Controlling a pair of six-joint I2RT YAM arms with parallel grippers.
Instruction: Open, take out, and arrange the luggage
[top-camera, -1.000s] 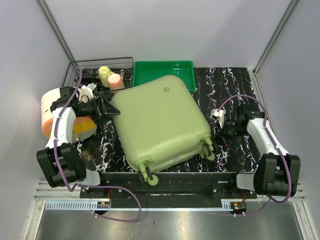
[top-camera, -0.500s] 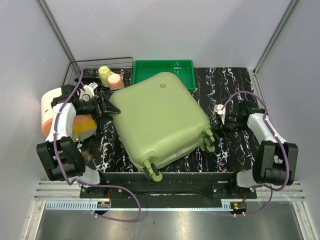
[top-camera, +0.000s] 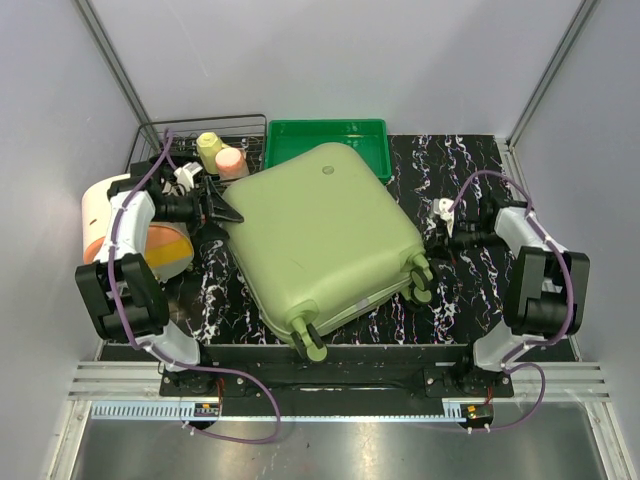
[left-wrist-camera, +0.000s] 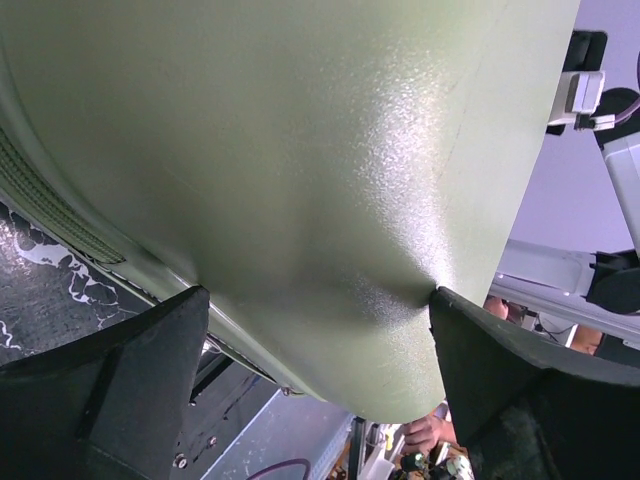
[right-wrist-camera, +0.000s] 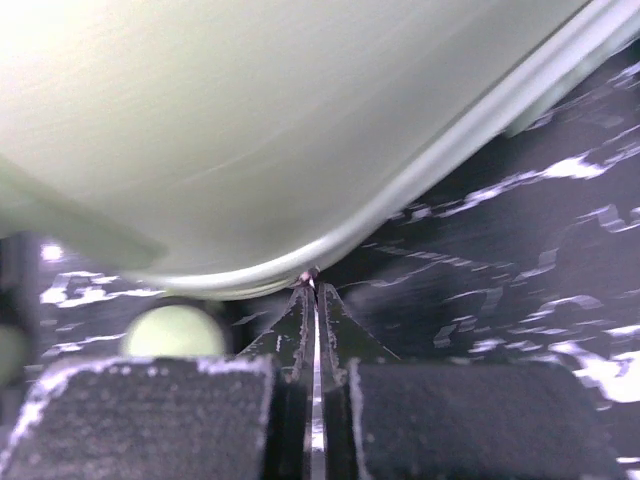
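The luggage (top-camera: 320, 240), a pale olive-green hard-shell case, lies flat and closed in the middle of the table, wheels (top-camera: 420, 282) toward the near right. My left gripper (top-camera: 218, 212) straddles its far-left corner with jaws wide; in the left wrist view both black fingers (left-wrist-camera: 120, 380) touch the shell (left-wrist-camera: 300, 150) on either side. My right gripper (top-camera: 441, 232) is at the case's right edge, just beyond the wheels. In the right wrist view it (right-wrist-camera: 314, 285) is shut on a thin metal zip pull (right-wrist-camera: 313, 272) at the zip rim, with a wheel (right-wrist-camera: 175, 330) to its left.
A bright green tray (top-camera: 325, 126) sits behind the luggage at the table's back. A wire rack (top-camera: 165, 140) at back left holds a yellow bottle (top-camera: 208, 150) and a pink one (top-camera: 231, 160). A white-and-orange round object (top-camera: 98, 222) lies under the left arm. Grey walls close in three sides.
My right gripper has moved away from the near edge along the luggage's right side. The luggage has turned slightly, wheels shifting. The left gripper has closed a little on the corner.
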